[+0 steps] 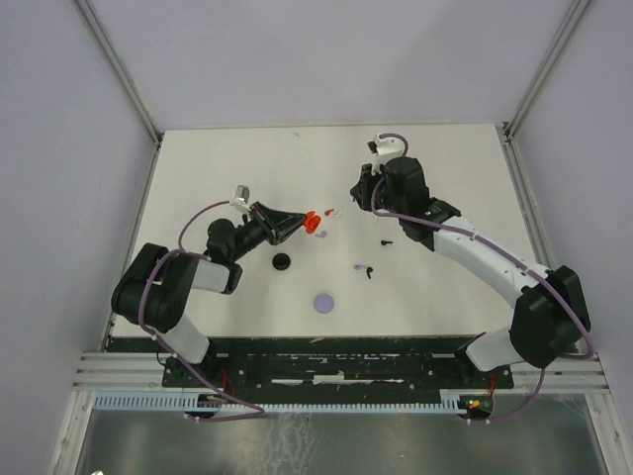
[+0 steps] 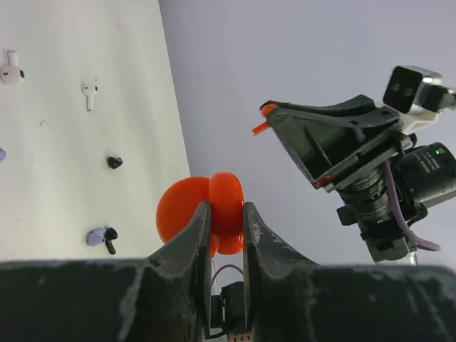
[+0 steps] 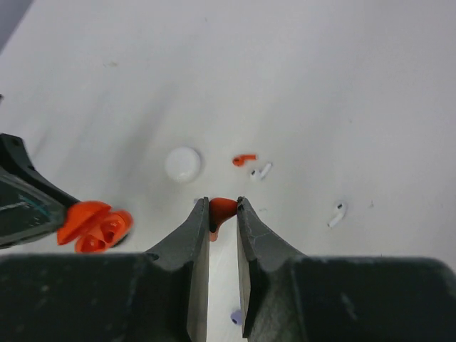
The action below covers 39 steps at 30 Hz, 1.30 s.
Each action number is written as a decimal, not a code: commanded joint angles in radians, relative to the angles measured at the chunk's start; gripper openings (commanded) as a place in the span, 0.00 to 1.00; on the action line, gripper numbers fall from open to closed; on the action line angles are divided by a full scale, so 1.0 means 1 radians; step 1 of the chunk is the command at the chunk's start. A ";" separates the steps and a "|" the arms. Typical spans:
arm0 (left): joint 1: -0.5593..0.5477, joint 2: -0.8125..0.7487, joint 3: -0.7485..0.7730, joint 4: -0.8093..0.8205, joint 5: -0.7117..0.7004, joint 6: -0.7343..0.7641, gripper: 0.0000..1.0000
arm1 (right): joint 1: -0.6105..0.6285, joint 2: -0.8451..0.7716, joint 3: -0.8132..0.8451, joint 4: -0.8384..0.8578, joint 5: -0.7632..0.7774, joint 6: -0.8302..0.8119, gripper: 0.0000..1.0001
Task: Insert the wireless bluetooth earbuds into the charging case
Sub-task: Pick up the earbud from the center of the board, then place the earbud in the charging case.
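Observation:
My left gripper (image 2: 224, 206) is shut on the open red charging case (image 2: 206, 210), held above the table with its two shells spread; the case also shows in the top view (image 1: 313, 224) and the right wrist view (image 3: 92, 226). My right gripper (image 3: 223, 203) is shut on a red earbud (image 3: 221, 209), pinched at the fingertips, to the right of the case and apart from it. From the left wrist view the earbud's stem (image 2: 262, 127) sticks out of the right gripper. A second red earbud (image 3: 244, 159) lies on the table beside a white earbud (image 3: 261, 171).
A white disc (image 3: 183, 164) lies beyond the fingers, and another white earbud (image 3: 337, 214) to the right. A black disc (image 1: 283, 262) and a lavender disc (image 1: 323, 303) sit nearer the bases. Black (image 1: 386, 240) and lavender (image 1: 364, 267) earbuds lie mid-table.

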 commanded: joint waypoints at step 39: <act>-0.097 0.193 0.070 0.293 -0.033 -0.330 0.03 | 0.196 -0.110 -0.451 0.867 -0.130 -0.409 0.02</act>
